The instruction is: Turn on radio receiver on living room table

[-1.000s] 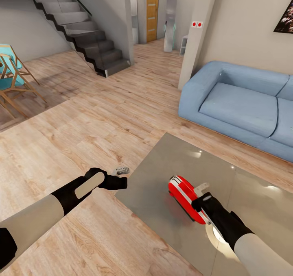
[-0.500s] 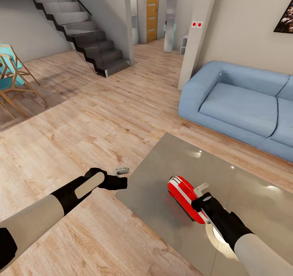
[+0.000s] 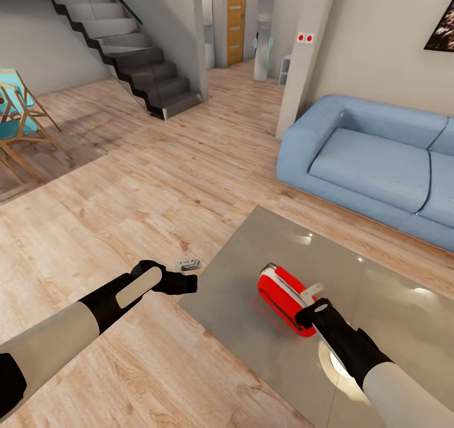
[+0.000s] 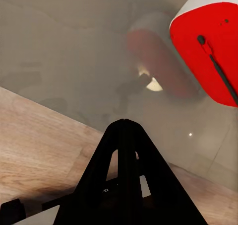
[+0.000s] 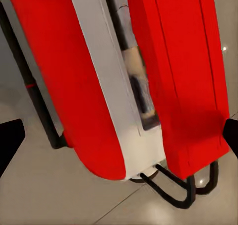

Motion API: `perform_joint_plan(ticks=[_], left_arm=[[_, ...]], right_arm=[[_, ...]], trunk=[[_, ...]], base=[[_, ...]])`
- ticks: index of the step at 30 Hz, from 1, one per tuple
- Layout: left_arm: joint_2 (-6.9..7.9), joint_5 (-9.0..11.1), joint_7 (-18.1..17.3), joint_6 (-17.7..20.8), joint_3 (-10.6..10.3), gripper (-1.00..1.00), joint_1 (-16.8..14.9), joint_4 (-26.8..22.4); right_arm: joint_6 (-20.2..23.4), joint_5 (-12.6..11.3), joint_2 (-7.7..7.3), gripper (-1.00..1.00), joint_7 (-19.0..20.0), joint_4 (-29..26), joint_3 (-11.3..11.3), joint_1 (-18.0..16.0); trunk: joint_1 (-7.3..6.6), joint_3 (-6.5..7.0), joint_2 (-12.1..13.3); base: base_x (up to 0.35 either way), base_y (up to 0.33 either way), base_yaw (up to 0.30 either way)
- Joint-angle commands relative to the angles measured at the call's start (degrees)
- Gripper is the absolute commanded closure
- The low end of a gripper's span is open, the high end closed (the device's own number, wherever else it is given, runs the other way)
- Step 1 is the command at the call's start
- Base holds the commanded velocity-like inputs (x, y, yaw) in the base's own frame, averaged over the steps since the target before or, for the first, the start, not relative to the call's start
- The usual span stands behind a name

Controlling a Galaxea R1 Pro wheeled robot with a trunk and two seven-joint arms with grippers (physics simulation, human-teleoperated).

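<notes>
A: Containers first, any?
B: We see no box, bin or tray w/ contents. Just the table [image 3: 252, 277], glossy grey top, w/ the radio receiver [image 3: 284, 295] by the right gripper.

A: Radio pose?
B: Red body tilted in head view, white trim band along the upper edge. Red reflection on the gloss under it. In the left wrist view the radio receiver [image 4: 210, 46] sits off to one side, thin dark handle line across the red face, its blurry reflection beside it on the table [image 4: 64, 61].

A: Right gripper vs radio?
B: Right gripper [image 3: 313, 300] is right at the radio's end nearest the robot, touching or nearly so; we can't tell which. Right wrist view: radio receiver [image 5: 84, 86] very close, red shell w/ white band, dark fingertips [image 5: 10, 140] at both frame edges, spread wide w/ the radio between them. Whether the jaws have hold of it, can't tell.

A: Left?
B: Left gripper [image 3: 185, 282] hovers over the wood floor [image 3: 126, 182] just beside the table's edge, well apart from the radio. Left wrist view shows dark fingers [image 4: 124, 170] meeting at a point, so clenched, holding nothing.

A: Bkgd?
B: Blue sofa [image 3: 372, 157] behind the table, stairs [image 3: 126, 50] far left, wooden chair [image 3: 19, 119] at left edge.
</notes>
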Motion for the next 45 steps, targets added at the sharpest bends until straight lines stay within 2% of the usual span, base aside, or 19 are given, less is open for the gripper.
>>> perform_joint_plan(ticks=[1,41,45], left_arm=[[0.0,0.0,0.0,0.0,0.0,1.0,0.0,0.0],[0.0,0.0,0.0,0.0,0.0,1.0,0.0,-0.1],[0.0,-0.1,0.0,-0.1,0.0,1.0,0.0,-0.1]], right_arm=[[0.0,0.0,0.0,-1.0,0.0,0.0,0.0,0.0],[0.1,0.1,-0.19,-1.0,0.2,-1.0,-0.1,0.0],[0.4,0.1,-0.29,-1.0,0.2,-3.4,-0.2,0.0]], trunk=[[0.0,0.0,0.0],[0.0,0.0,0.0],[0.0,0.0,0.0]], base=[[0.0,0.0,0.0],[0.0,0.0,0.0],[0.0,0.0,0.0]])
